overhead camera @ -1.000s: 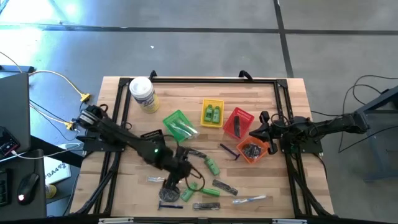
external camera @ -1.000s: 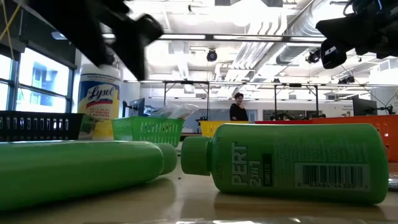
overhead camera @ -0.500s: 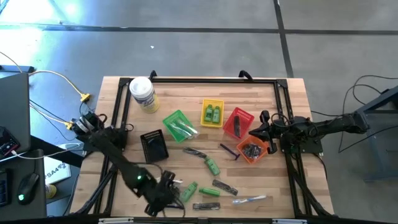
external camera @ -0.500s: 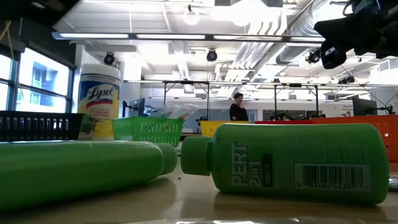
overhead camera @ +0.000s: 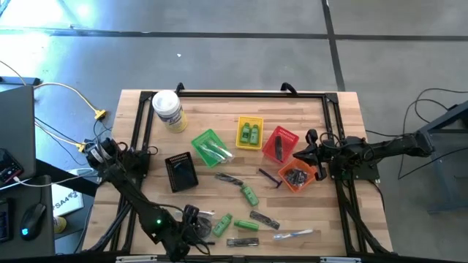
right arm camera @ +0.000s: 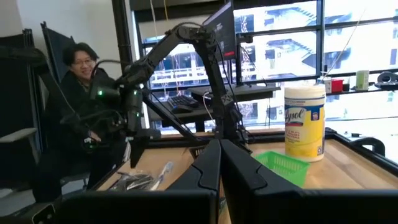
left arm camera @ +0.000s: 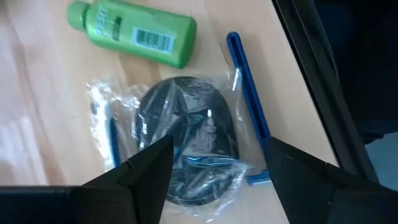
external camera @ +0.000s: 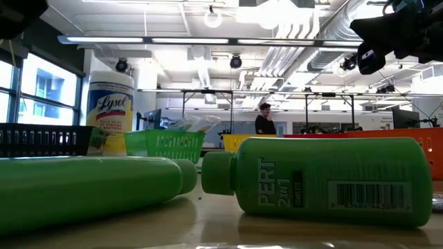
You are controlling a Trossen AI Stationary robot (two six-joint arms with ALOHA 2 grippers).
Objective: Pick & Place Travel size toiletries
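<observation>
Hovering at the table's near left edge, the left gripper (left arm camera: 214,163) spreads its fingers wide over a clear-wrapped dark disc (left arm camera: 189,134), holding nothing (a blue-handled razor (left arm camera: 245,99) lies just beside the wrap, a green bottle (left arm camera: 134,34) near it). Across the middle of the wooden table (overhead camera: 219,102) lie more loose toiletries: green bottles (overhead camera: 250,195), dark sticks and a purple razor (overhead camera: 269,177). Behind them sit black, green, yellow, red and orange baskets (overhead camera: 295,177). At the right edge, the right gripper (overhead camera: 308,155) waits beside the orange basket, fingers pressed together, empty.
</observation>
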